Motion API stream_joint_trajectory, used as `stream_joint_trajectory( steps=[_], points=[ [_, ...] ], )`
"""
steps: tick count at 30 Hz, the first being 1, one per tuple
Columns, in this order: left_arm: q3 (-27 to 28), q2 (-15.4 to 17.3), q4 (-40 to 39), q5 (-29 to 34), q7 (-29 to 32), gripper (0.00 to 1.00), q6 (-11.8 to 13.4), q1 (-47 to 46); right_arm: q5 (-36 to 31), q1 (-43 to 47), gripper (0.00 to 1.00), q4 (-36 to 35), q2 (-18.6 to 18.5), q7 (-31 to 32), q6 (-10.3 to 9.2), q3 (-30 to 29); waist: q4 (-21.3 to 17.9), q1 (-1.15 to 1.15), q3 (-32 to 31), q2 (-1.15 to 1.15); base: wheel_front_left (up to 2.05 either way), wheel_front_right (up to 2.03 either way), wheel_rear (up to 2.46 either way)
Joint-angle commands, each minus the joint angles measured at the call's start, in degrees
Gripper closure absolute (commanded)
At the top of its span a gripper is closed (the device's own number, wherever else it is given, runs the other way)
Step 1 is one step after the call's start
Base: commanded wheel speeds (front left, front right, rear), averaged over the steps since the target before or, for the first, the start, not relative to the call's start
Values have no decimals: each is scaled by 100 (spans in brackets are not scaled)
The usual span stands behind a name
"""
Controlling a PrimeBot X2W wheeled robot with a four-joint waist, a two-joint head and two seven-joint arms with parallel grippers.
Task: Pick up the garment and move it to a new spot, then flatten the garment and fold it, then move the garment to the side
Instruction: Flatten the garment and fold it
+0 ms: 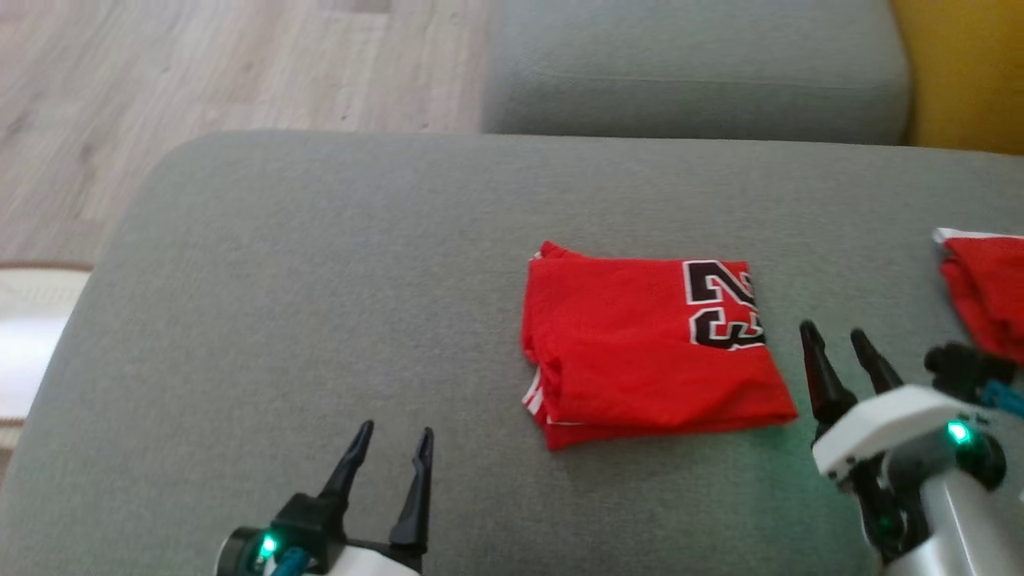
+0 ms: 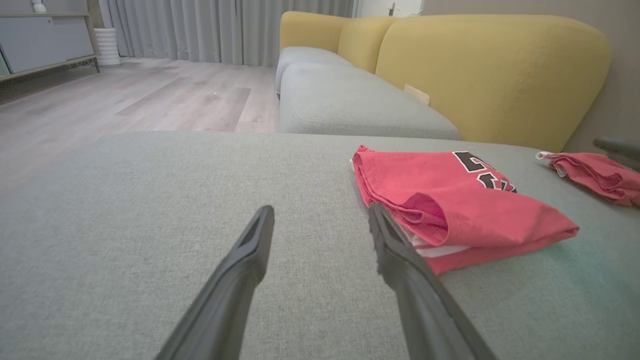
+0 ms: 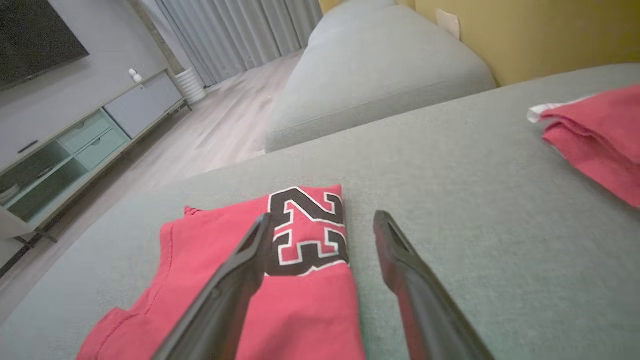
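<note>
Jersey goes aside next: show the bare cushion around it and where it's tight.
Widest bare patch: grey cushion left of the folded jersey, out to its rounded edge. Another strip runs behind the jersey. Crowded to the right: right gripper and a second red garment.

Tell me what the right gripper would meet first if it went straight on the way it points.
Probably the grey sofa cushion just past the folded red garment's numbered corner. The open right gripper aims beside that edge; one finger overlaps the print, so it might graze the cloth. Depth is unclear.
</note>
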Motion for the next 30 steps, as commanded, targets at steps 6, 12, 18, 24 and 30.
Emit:
stream_joint_trajectory(
  steps=[6, 12, 18, 24, 30],
  points=[
    [506, -14, -382, 15, -71, 0, 37, 14, 307, 370, 0, -381, -149, -494, -5, 329, -473, 0, -224, 0, 0, 0, 0],
    [712, -28, -459, 24, -71, 0, 74, 254, 390, 694, 0, -418, -274, -838, -5, 518, -826, 0, -371, 0, 0, 0, 0],
    [861, -43, -508, 2, -71, 0, 96, 422, 297, 941, 0, -481, -419, -1236, -5, 777, -948, 0, -493, 0, 0, 0, 0],
    [1010, -57, -609, 32, -71, 0, 98, 554, 127, 1139, 0, -492, -500, -1803, -5, 1074, -921, 0, -606, 0, 0, 0, 0],
    [1208, -69, -810, 43, -71, 0, 127, 794, -393, 1297, 0, -372, -418, -2103, -5, 1028, -843, 0, -715, 0, 0, 0, 0]
  ],
)
